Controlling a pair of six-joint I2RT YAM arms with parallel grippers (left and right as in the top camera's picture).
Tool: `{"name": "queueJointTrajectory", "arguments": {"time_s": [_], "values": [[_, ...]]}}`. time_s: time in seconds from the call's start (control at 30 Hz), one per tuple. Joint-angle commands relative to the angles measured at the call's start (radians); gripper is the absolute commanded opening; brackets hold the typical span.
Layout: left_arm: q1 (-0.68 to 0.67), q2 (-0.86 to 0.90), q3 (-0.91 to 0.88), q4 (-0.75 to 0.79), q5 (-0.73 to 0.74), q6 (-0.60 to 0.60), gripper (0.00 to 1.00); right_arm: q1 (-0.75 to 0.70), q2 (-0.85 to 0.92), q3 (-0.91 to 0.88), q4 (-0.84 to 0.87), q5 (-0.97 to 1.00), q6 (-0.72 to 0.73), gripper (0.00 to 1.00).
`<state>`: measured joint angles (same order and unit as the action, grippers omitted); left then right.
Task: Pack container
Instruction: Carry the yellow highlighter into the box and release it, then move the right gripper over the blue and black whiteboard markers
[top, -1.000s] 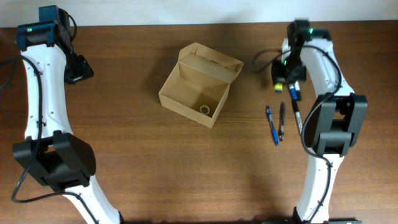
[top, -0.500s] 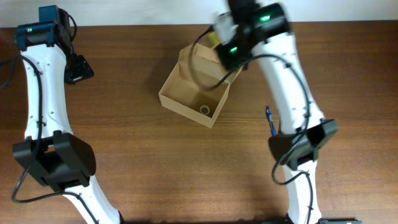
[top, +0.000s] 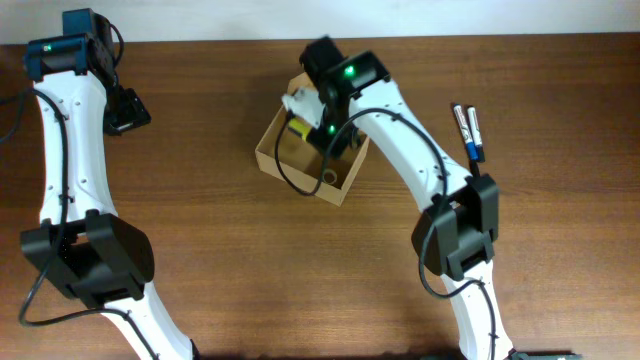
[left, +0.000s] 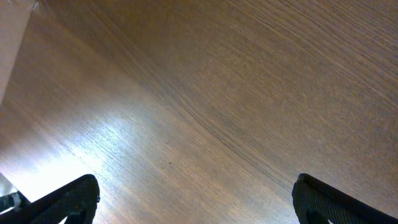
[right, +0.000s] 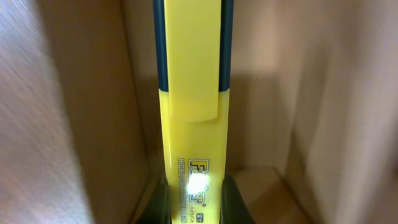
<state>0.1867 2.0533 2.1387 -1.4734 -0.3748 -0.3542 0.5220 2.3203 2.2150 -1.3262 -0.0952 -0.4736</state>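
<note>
The container is a tan cardboard box with its lid flap open, standing at the table's back middle. My right gripper hangs over the box's middle, shut on a yellow highlighter. In the right wrist view the highlighter runs straight up from between the fingers, with the container's inner walls on both sides. A small ring lies on the box floor. My left gripper is far off at the back left, open over bare wood.
Two pens lie side by side on the table at the back right, beyond the right arm's elbow. The right arm's white link spans from the box toward the front right.
The right arm swung left from the pens at the back right to over the box, carrying the yellow highlighter. The left arm has not moved.
</note>
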Motion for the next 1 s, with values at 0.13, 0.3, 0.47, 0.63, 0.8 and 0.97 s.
{"name": "queueJointTrajectory", "arguments": {"time_s": [0.13, 0.3, 0.47, 0.63, 0.8, 0.97], "values": [[0.008, 0.009, -0.005, 0.000, -0.006, 0.011, 1.00, 0.030, 0.013, -0.155, 0.076, -0.010, -0.019, 0.04], [0.008, 0.009, -0.005, 0.001, -0.006, 0.011, 1.00, 0.029, 0.016, -0.173, 0.087, -0.009, -0.016, 0.19], [0.008, 0.009, -0.005, 0.000, -0.006, 0.011, 1.00, 0.030, -0.011, -0.155, 0.081, 0.002, 0.025, 0.38], [0.008, 0.009, -0.005, 0.000, -0.006, 0.011, 1.00, 0.030, -0.062, -0.008, 0.016, 0.048, 0.116, 0.47], [0.008, 0.009, -0.005, 0.000, -0.006, 0.011, 1.00, 0.026, -0.111, 0.197, -0.071, 0.176, 0.245, 0.47], [0.008, 0.009, -0.005, 0.000, -0.006, 0.011, 1.00, -0.027, -0.195, 0.329, -0.133, 0.217, 0.324, 0.47]]}}
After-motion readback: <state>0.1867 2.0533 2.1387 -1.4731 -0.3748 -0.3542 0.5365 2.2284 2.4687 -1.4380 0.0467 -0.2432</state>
